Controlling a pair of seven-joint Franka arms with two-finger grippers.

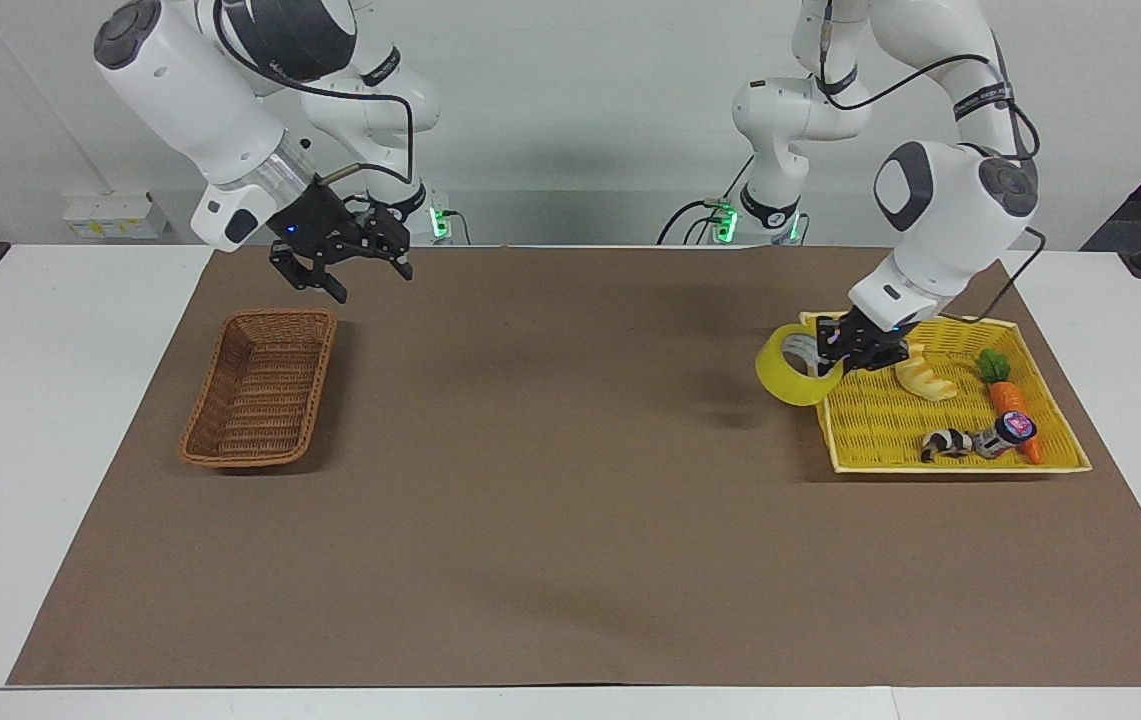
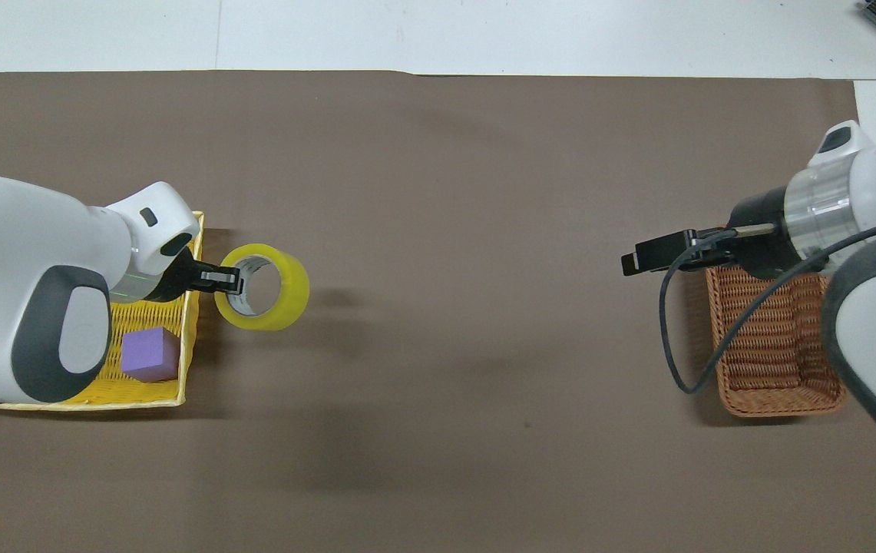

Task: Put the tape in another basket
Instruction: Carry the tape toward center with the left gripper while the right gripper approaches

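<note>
The yellow tape (image 1: 788,366) with its grey-white core hangs in the air over the mat, just outside the yellow tray's edge toward the right arm's end; it also shows in the overhead view (image 2: 263,289). My left gripper (image 1: 838,349) is shut on the roll's wall, one finger inside the core (image 2: 227,278). The brown wicker basket (image 1: 242,462) stands at the right arm's end of the table and holds nothing (image 2: 779,405). My right gripper (image 1: 370,283) is open and raised over the mat beside the basket's end farther from the robots.
The bright yellow tray basket (image 1: 950,465) at the left arm's end holds a croissant toy (image 1: 925,378), a carrot (image 1: 1008,395), a black-and-white toy (image 1: 945,443) and a purple cube (image 2: 150,353). A brown mat covers the table's middle.
</note>
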